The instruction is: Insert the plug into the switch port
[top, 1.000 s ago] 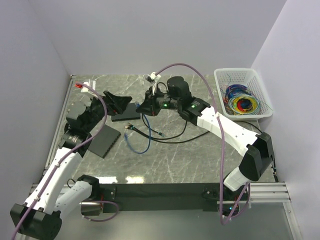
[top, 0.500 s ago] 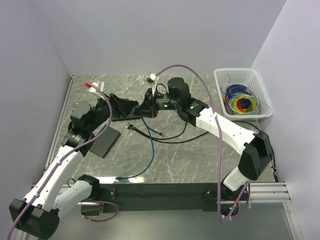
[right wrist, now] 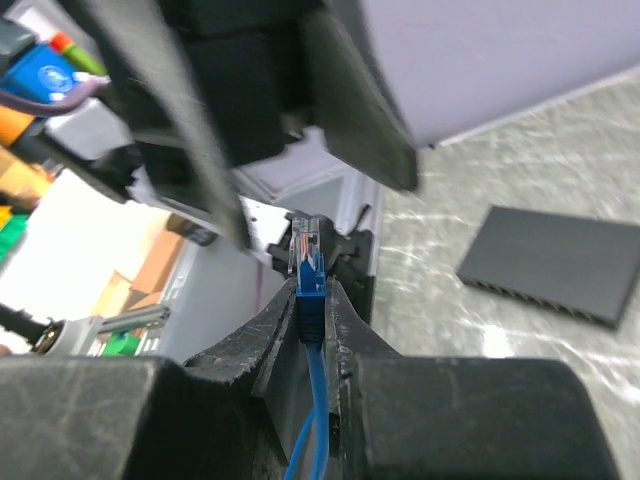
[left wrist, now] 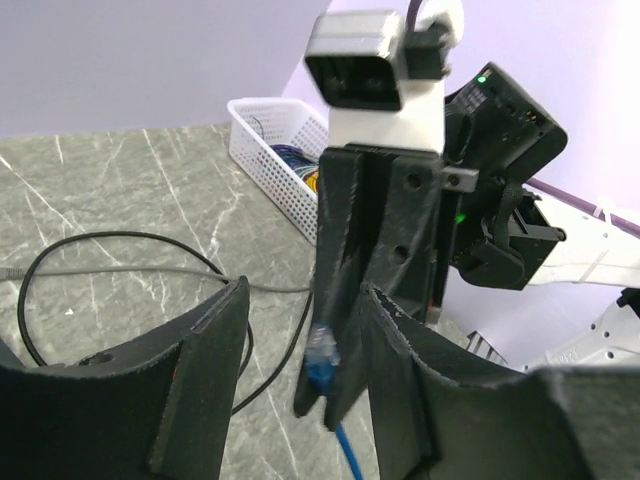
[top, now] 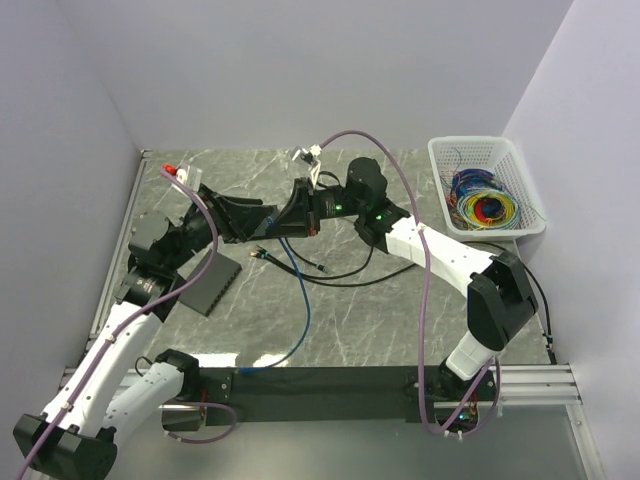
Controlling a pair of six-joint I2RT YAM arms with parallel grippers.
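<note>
My right gripper (top: 285, 225) is shut on a blue network plug (right wrist: 307, 255), whose clear tip sticks out past the fingers (right wrist: 275, 330). The blue cable (top: 300, 300) hangs from it down to the table's front edge. My left gripper (top: 262, 218) is open and meets the right one tip to tip above the table. In the left wrist view its fingers (left wrist: 205, 370) stand on either side of the right gripper's tip and the plug (left wrist: 322, 350) without touching them. The switch (top: 212, 282), a dark grey flat box, lies on the table below the left arm; it also shows in the right wrist view (right wrist: 555, 265).
Black cables (top: 330, 270) with loose plugs lie looped at the table's centre. A white basket (top: 485, 185) of coloured cables stands at the back right. Walls close the table at left, back and right.
The right gripper has lifted the blue plug a little higher, and the cable has straightened. The left gripper has swung right and up to meet the right gripper.
</note>
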